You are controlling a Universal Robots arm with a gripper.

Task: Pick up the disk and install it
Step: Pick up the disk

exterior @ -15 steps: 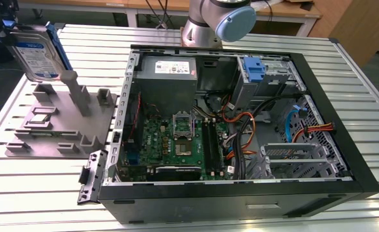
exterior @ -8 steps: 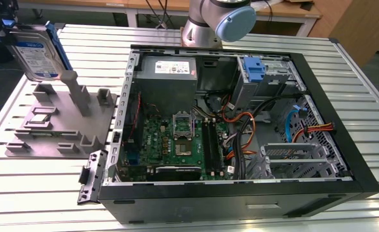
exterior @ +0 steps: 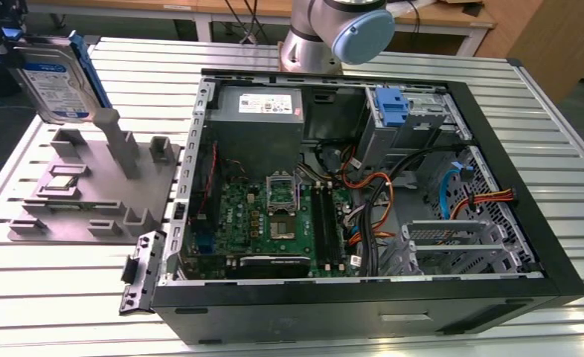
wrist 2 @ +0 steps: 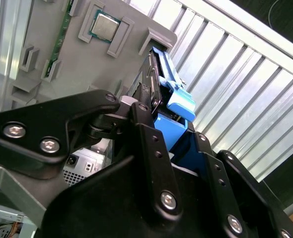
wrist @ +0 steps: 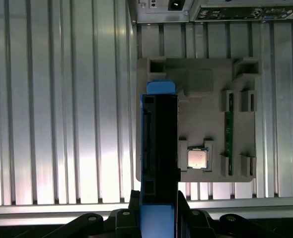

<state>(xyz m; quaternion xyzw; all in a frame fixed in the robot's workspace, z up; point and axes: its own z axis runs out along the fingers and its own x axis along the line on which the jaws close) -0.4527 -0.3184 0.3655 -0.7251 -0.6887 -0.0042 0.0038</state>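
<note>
Gripper: the gripper [wrist: 159, 202] is clamped on the disk, with a black finger pressed against each flat face. Both wrist views show this.

Disk: the disk [exterior: 59, 78] is held upright on its edge, label outward, at the exterior view's far upper left. In the first wrist view it appears edge-on as a dark slab in its blue frame [wrist: 159, 144].

Disk against fixture: the disk hangs over the grey fixture [exterior: 83, 197], above the side with the tall post. Its lower edge looks clear of the fixture, though the gap by the post is hard to judge.

Fixture: the fixture lies flat on the ribbed table [exterior: 53, 305], just beside the case, and a square chip [wrist: 197, 158] sits in one of its pockets.

Case: the open case [exterior: 371, 309] lies on its side toward the exterior view's right, well apart from the disk. A blue bracket [exterior: 393, 108] stands in its drive bays at the far corner.

Done: the pick-up looks complete, since the disk is gripped and off its rest.

Left: the whole install remains, because the disk is outside the case and not in any bay.
</note>
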